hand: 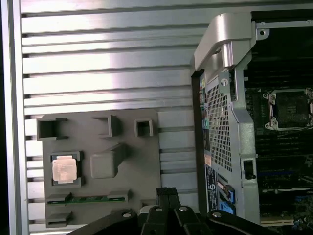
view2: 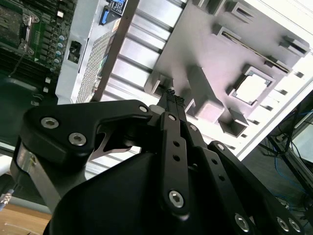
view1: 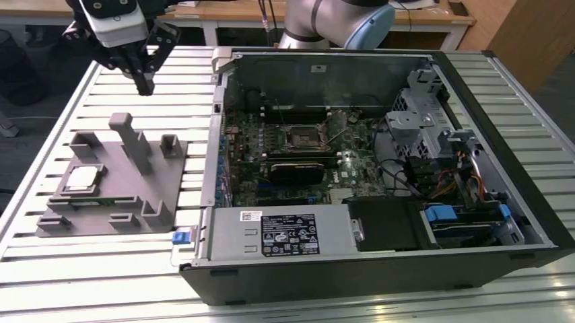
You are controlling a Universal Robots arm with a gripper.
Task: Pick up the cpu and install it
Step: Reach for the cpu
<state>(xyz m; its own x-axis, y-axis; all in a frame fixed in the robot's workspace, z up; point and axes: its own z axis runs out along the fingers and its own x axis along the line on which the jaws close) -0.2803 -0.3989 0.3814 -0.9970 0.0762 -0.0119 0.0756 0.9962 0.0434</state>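
While the gripper (view1: 144, 86) hangs in the air with its two black fingers pressed together and nothing between them, the cpu (view1: 81, 177) lies flat in a square pocket of a grey holder (view1: 126, 205). The pocket is below the gripper and off to one side, well apart from the fingertips. In the first wrist view the cpu's pale metal top faces up, with a green memory stick (hand: 83, 199) in a slot just beside it. The open computer case (view1: 378, 272) stands on the gripper's other side, its square socket (view1: 303, 136) in view. The step in hand looks like the reach for the cpu. Done well, it probably means centring above the pocket, spreading the fingers wider than the cpu and descending straight. The fingers would then close on opposite edges, clear of the pocket walls and the holder's tall posts.
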